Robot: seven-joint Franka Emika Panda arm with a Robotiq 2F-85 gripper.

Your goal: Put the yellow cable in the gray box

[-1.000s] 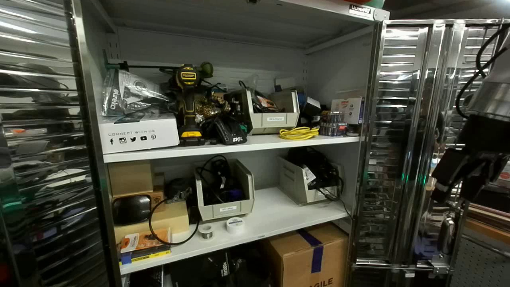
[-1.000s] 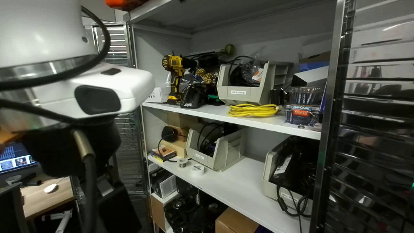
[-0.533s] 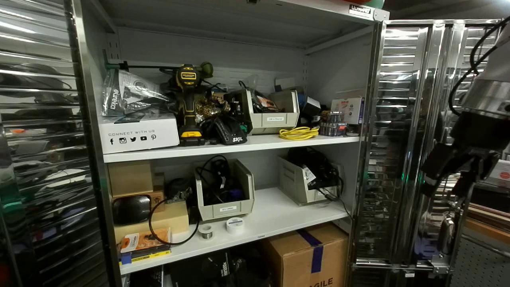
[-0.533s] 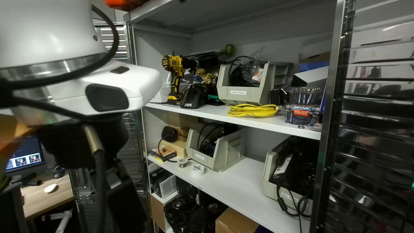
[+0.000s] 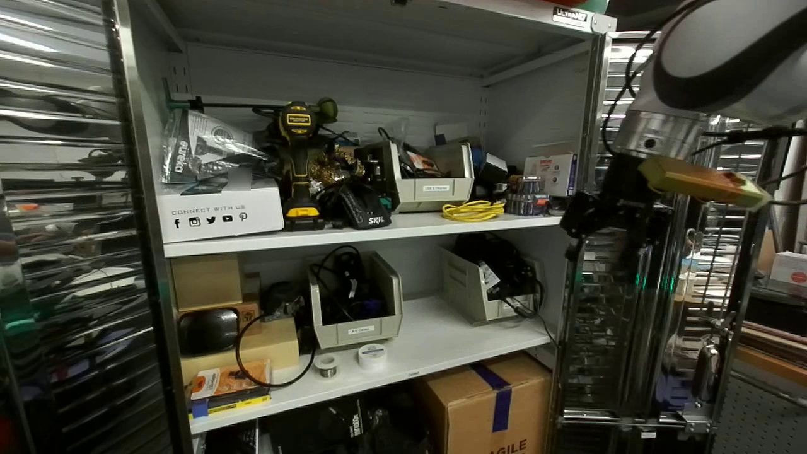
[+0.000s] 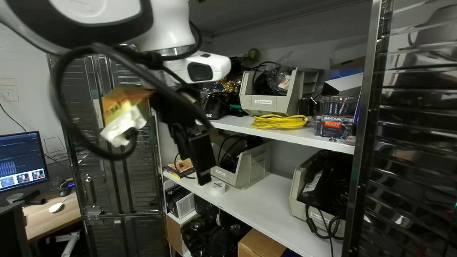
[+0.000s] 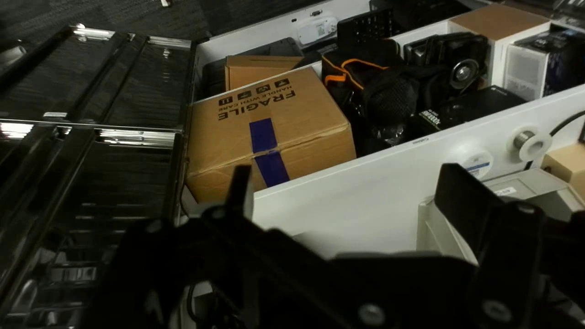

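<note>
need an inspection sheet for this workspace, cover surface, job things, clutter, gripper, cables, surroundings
Surface: white upper shelf, holding both job things; no spill seen.
Job's things: yellow cable coiled in front of the gray box, not in it.
Clutter: drill, white box and Rayovac battery pack on the same shelf.
Grippers: the one gripper open, jaws apart, nothing seen between them.
Cables: black cord hangs over the front of a lower bin; thick black cable loops beside the arm.
Surroundings: slatted cabinet doors standing open; lit monitor and desk nearby.
</note>
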